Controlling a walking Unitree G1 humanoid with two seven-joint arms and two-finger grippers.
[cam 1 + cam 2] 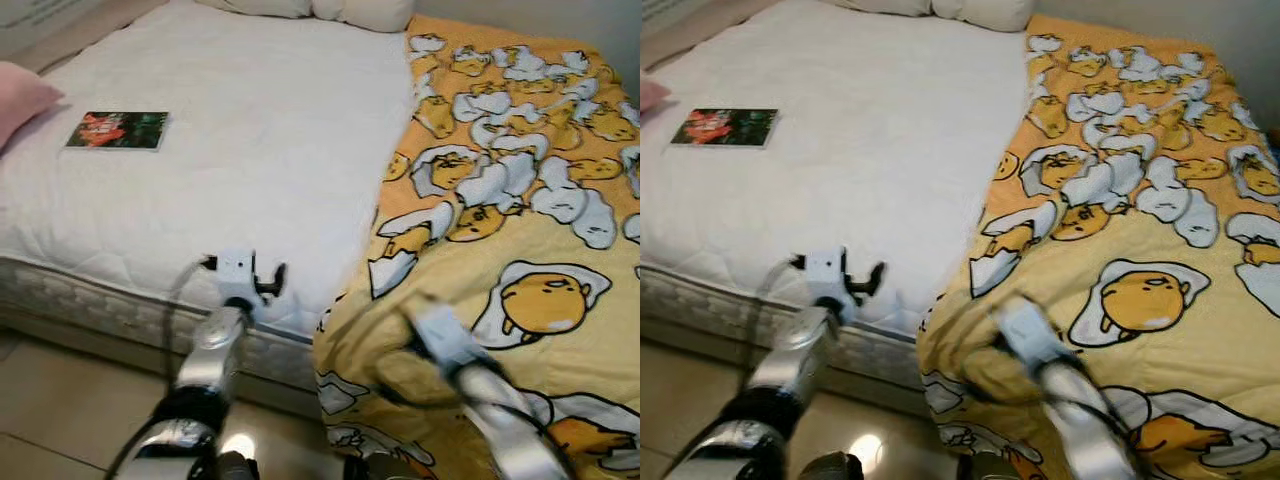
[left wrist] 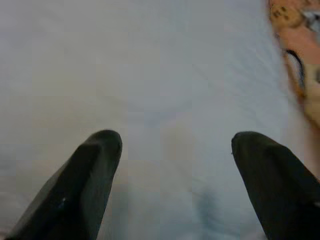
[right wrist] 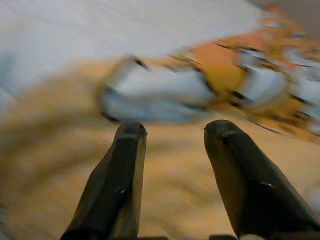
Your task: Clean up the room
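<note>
Two silver arms reach forward over the near edge of a bed with a white quilted mattress (image 1: 250,150). The left gripper (image 2: 175,150) sits above the mattress's front edge, its two black fingers (image 2: 90,180) spread wide apart with nothing but white fabric between them. The right gripper (image 3: 172,135) is lowered onto the yellow blanket printed with white-and-yellow egg cartoon figures (image 1: 520,200), which covers the right side of the bed and hangs over its front edge toward the floor; its fingers (image 3: 125,170) stand partly apart just over the cloth, and the blur keeps me from telling whether any fabric is caught between them. Around that gripper the blanket bunches into folds. A thin book with a red and green cover (image 1: 118,130) lies flat on the far left of the mattress, well apart from both grippers, near a pink pillow (image 1: 20,100) at the left edge. White pillows (image 1: 330,10) rest at the head.
</note>
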